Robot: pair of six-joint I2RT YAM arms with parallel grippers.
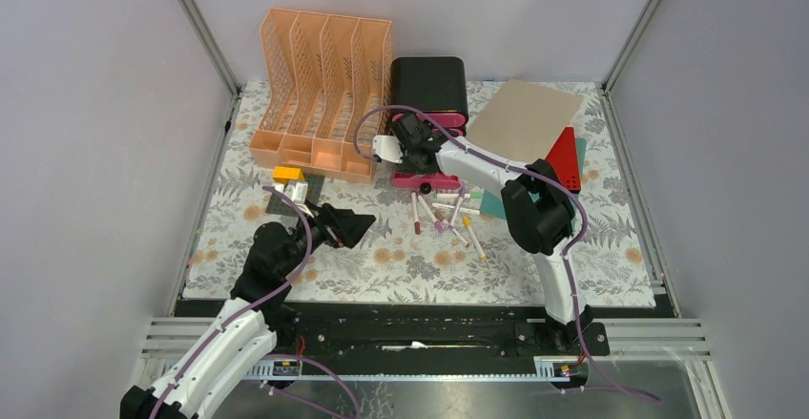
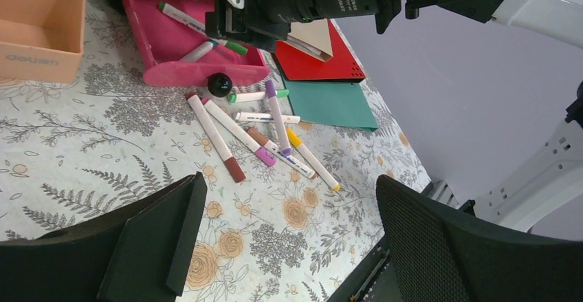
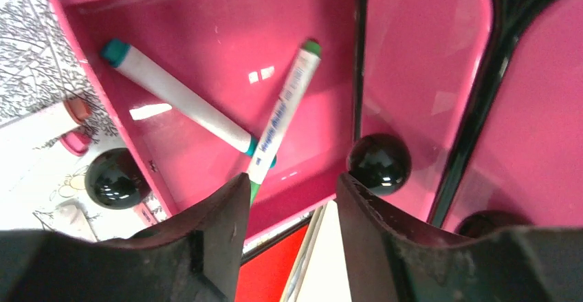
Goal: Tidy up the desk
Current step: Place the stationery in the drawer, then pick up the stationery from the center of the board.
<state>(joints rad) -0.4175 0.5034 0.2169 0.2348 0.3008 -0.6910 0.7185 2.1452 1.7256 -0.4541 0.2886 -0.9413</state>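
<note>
Two markers [image 3: 179, 99] in pink drawer [image 3: 206, 13], others [image 2: 237, 130] on desk [image 2: 103, 151]

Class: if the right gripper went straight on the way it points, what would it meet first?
Probably the floor of the pink drawer, into which the right gripper points. The green-capped marker lying there is near that line and might be met first; depth is unclear.

The white-shelled, black-jointed left arm [image 1: 224, 343] and right arm [image 1: 477, 163] are trailing lilac cables [image 1: 393, 108]; left gripper [image 2: 289, 247] and right gripper [image 3: 292, 202] are showing matte black fingers [image 2: 440, 247].
</note>
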